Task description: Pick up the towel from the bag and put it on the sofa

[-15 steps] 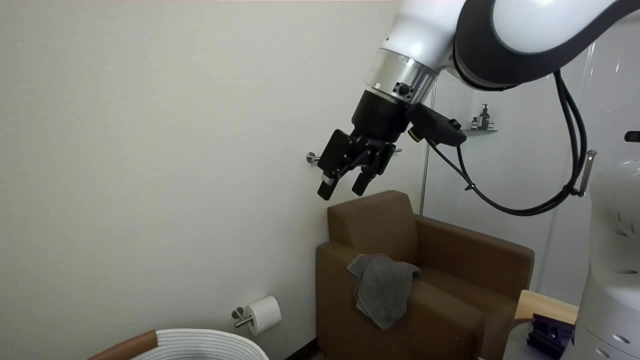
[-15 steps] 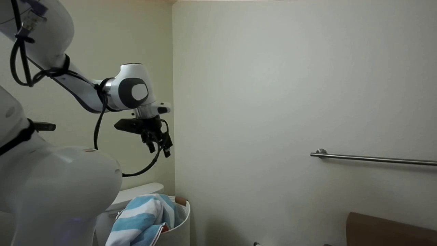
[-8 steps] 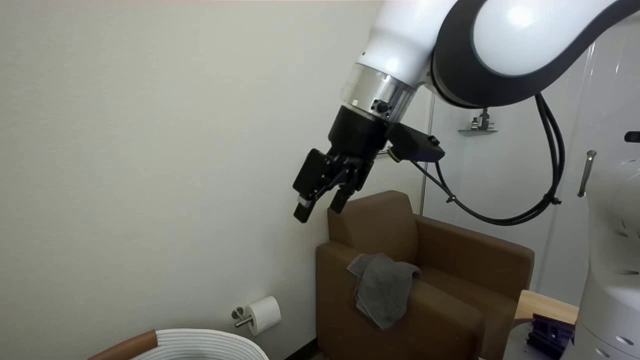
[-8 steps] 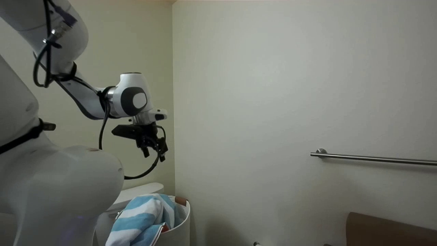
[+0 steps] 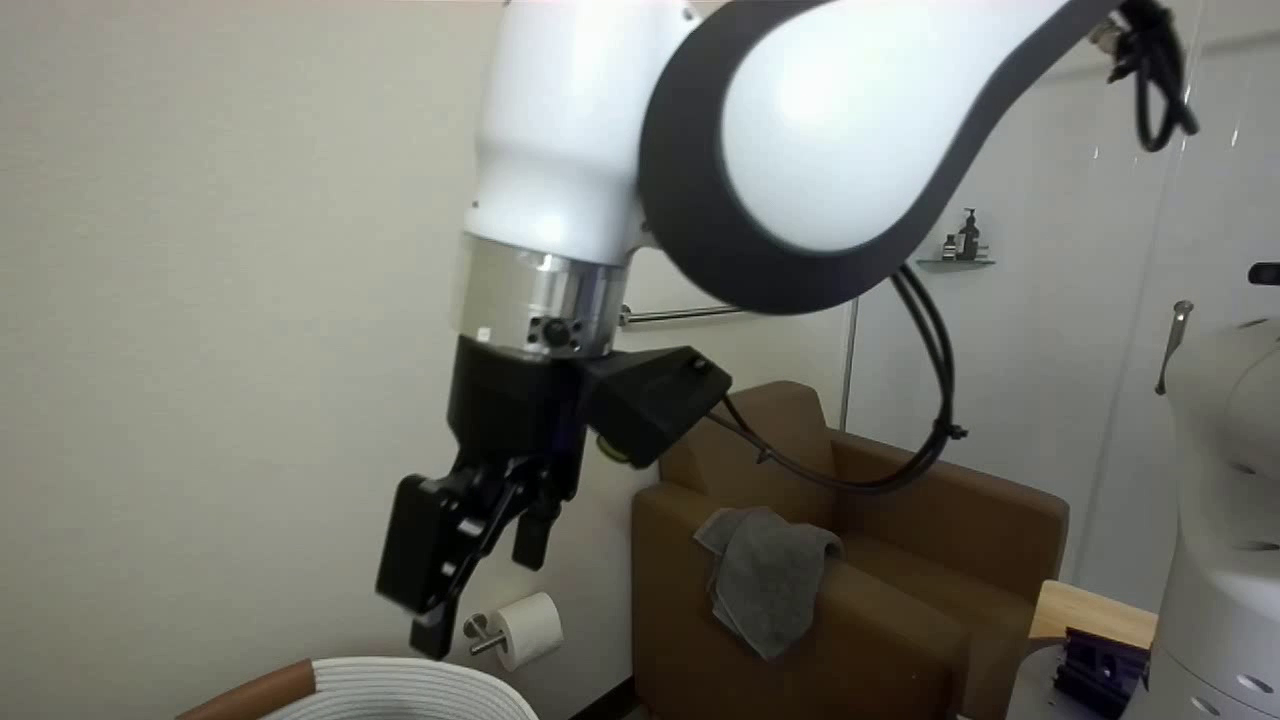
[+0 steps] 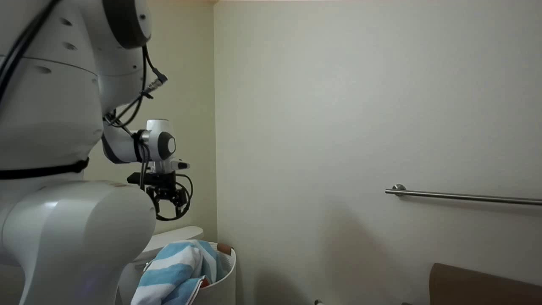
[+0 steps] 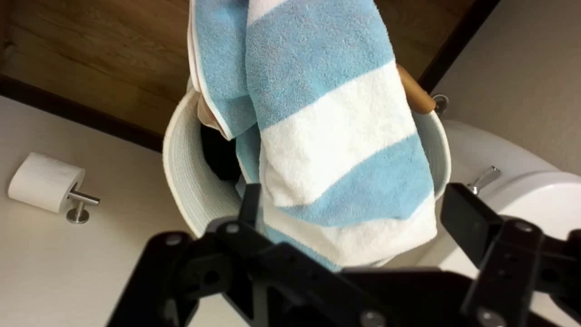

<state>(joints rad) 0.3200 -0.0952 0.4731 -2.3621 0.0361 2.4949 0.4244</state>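
Observation:
A blue-and-white striped towel [image 6: 169, 271] hangs over the rim of a white woven bag [image 6: 224, 288] with brown handles. In the wrist view the towel [image 7: 336, 127] fills the middle and drapes out of the bag [image 7: 186, 181]. My gripper [image 5: 483, 590] is open and empty, pointing down above the bag's rim [image 5: 400, 690]. In an exterior view the gripper [image 6: 168, 207] is above the towel, apart from it. In the wrist view the towel's near end lies between the gripper's fingers [image 7: 356, 209], farther below. The brown sofa [image 5: 770, 450] stands beyond; its backrest [image 6: 478, 288] also shows in an exterior view.
A grey cloth [image 5: 770, 580] hangs over the sofa's armrest. A toilet paper roll [image 5: 530, 630] sticks out from the wall near the bag. A white toilet [image 7: 522, 172] stands close beside the bag. A metal bar [image 6: 465, 197] is mounted on the wall.
My gripper has come down toward the bag and turned more upright, staying open. In an exterior view it has moved left, away from the sofa. The towel and bag have not moved.

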